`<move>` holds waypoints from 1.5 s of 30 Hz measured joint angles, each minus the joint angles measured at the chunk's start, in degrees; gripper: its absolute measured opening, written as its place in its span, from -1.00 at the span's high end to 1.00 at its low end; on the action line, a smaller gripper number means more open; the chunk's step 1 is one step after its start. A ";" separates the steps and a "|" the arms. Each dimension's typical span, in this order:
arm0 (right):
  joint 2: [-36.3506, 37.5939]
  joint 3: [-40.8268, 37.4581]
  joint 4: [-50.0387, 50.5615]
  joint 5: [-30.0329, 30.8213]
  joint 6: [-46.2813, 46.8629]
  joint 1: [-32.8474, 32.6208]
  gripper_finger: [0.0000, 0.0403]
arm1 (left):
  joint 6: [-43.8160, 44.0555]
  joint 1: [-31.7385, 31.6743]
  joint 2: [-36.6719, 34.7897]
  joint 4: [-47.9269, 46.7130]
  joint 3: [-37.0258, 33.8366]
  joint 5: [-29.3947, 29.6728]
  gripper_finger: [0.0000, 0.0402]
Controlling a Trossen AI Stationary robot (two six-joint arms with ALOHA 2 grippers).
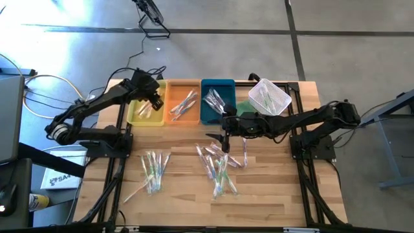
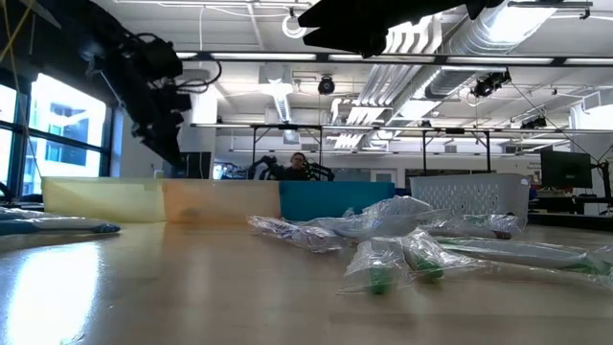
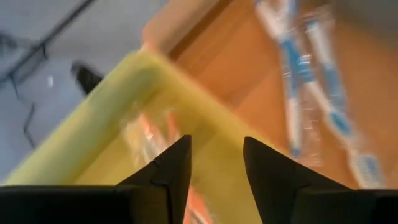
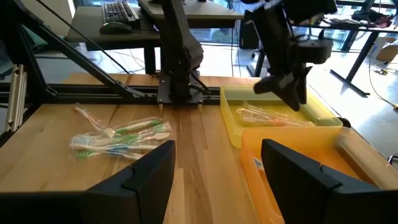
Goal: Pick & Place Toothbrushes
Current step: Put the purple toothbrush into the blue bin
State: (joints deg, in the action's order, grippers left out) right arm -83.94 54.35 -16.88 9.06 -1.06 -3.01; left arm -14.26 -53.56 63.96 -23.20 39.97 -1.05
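High view: the left gripper (image 1: 154,103) hangs over the yellow tray (image 1: 146,111) at about 11 o'clock on the table (image 1: 272,194), its arm reaching in from the table's 9 o'clock edge; the right gripper (image 1: 224,140) points nearly level near the table's centre, just at the 12 o'clock end of a heap of toothbrushes (image 1: 218,169), with its arm stretched across from 3 o'clock. A second heap lies at about 8 o'clock, and more wrapped brushes sit in the orange tray (image 1: 183,103), the blue tray (image 1: 217,102) and the white mesh basket (image 1: 269,97). Low view: the left gripper (image 2: 163,134) is raised clear above the yellow tray's wall (image 2: 101,199), holding nothing visible. Left wrist view: its two dark fingers (image 3: 171,168) stand parted with an empty gap, directly over orange-handled brushes (image 3: 155,134) lying in the yellow tray (image 3: 118,99). Right wrist view: the right gripper's fingers (image 4: 146,171) are spread wide and empty above bare wood; the left gripper (image 4: 286,87) shows farther off above the yellow tray (image 4: 273,121).
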 joint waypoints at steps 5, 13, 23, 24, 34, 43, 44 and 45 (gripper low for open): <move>0.00 0.00 -0.01 0.00 0.44 0.00 -0.15 | -3.78 4.58 -8.32 -1.82 0.00 0.44 0.46; 0.00 0.00 0.00 0.00 3.05 0.00 -0.15 | -4.98 14.81 -22.87 -7.26 0.00 0.60 0.72; 0.00 0.00 0.00 0.00 5.81 0.00 -0.15 | -1.80 33.48 -34.92 -12.61 0.00 6.59 0.96; 0.00 0.00 0.00 0.00 5.82 0.00 -0.15 | -1.15 35.54 -35.46 -13.11 0.00 8.11 0.98; 0.00 0.00 0.02 0.00 7.50 0.01 -0.15 | 7.13 54.55 -34.35 -6.11 -8.14 18.17 0.99; 0.00 0.00 0.42 0.00 8.81 0.00 -0.15 | 2.79 67.76 -31.62 12.76 -14.43 20.91 0.98; 0.00 0.00 0.42 0.00 8.81 0.00 -0.15 | 2.60 68.87 -31.29 12.86 -14.43 21.60 0.98; 0.00 0.00 0.43 0.00 8.81 0.00 -0.15 | 2.57 69.98 -30.89 12.87 -14.43 22.50 0.98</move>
State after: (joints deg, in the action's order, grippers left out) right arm -83.94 54.35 -16.45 9.06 7.75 -3.01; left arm -11.69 16.42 33.06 -10.33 25.54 21.45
